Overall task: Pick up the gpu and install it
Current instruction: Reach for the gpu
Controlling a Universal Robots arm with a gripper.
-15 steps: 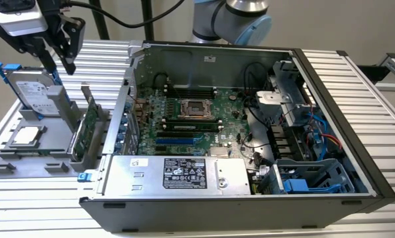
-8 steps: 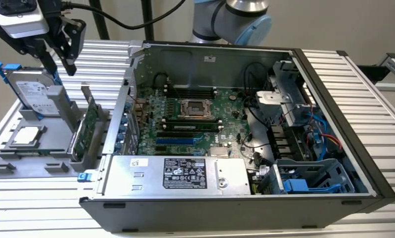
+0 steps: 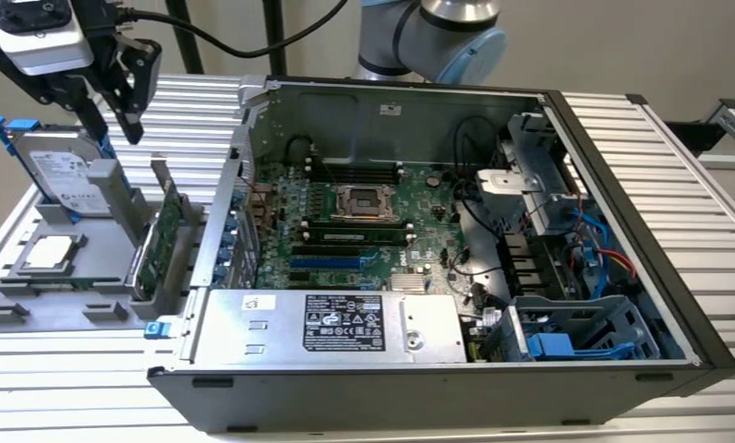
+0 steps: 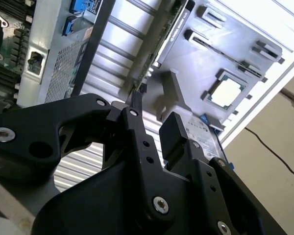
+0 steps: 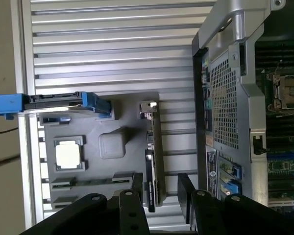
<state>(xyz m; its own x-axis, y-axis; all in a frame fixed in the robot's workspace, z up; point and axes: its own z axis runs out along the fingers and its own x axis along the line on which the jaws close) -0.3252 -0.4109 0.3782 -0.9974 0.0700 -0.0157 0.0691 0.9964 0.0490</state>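
Gripper [image 3: 117, 129] hovering w/ fingers apart; gpu [image 3: 161, 238] standing upright in tray [image 3: 10, 314], approx 5 o'clock from it in exterior view

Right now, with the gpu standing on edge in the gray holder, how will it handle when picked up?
Probably stiff: the gpu is a thin, rigid-looking board standing upright in the gray holder. Likely tippy if gripped off-centre, being tall and narrow. Its exposed green circuit face suggests fragility, so a gentle pinch from the open end effector seems wise.
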